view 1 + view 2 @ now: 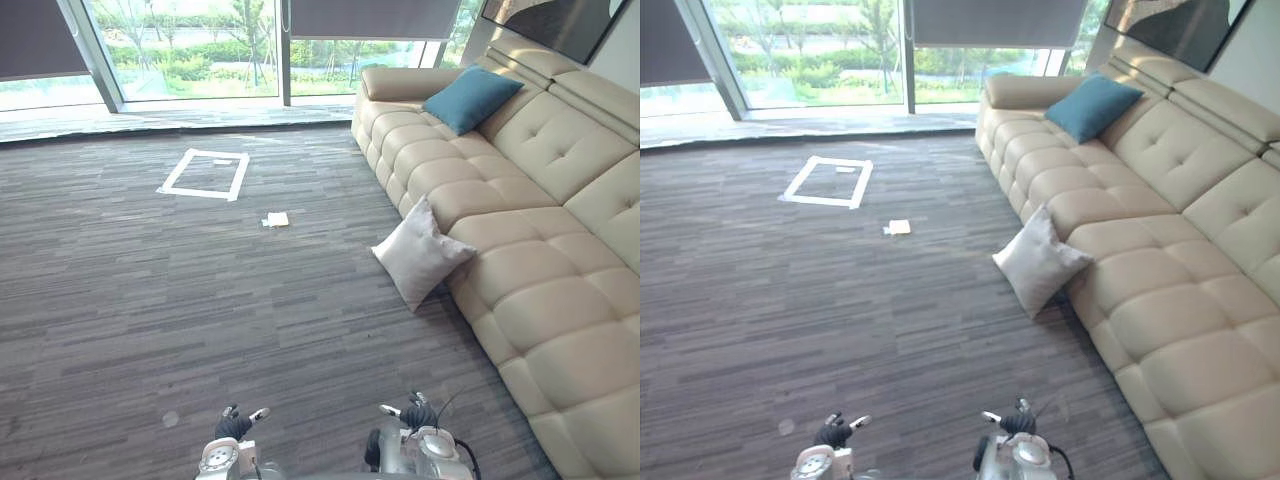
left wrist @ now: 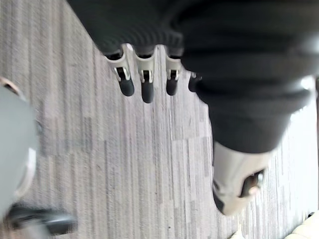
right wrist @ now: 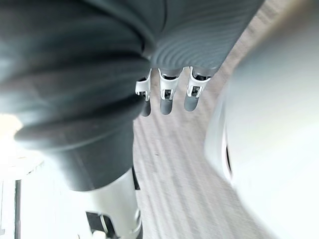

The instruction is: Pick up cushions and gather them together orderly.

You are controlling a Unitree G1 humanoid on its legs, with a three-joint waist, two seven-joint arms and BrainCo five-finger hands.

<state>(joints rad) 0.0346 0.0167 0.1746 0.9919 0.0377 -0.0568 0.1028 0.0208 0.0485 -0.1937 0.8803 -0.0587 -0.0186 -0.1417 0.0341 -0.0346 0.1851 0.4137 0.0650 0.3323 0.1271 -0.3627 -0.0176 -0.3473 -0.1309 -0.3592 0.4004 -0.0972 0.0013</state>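
Two cushions lie apart: a white cushion [image 1: 420,255] leans on the floor against the front of the beige sofa [image 1: 545,310], and a teal cushion [image 1: 472,97] rests on its far seat. Off the sofa, the left hand [image 1: 233,428] and right hand [image 1: 415,415] hang with fingers [image 2: 145,84] relaxed, holding nothing.

Grey striped carpet [image 1: 150,300]; beige tufted sofa [image 1: 560,200] along right; far windows [image 1: 200,50], dark blinds [image 1: 375,18] partly lowered; white tape rectangle [image 1: 204,173] on far floor.

2 cushions: teal cushion [image 1: 470,97], pale cushion [image 1: 420,255]; 1 sofa [image 1: 545,190]; 1 taped floor square [image 1: 205,173]; 1 paper scrap [image 1: 277,219]
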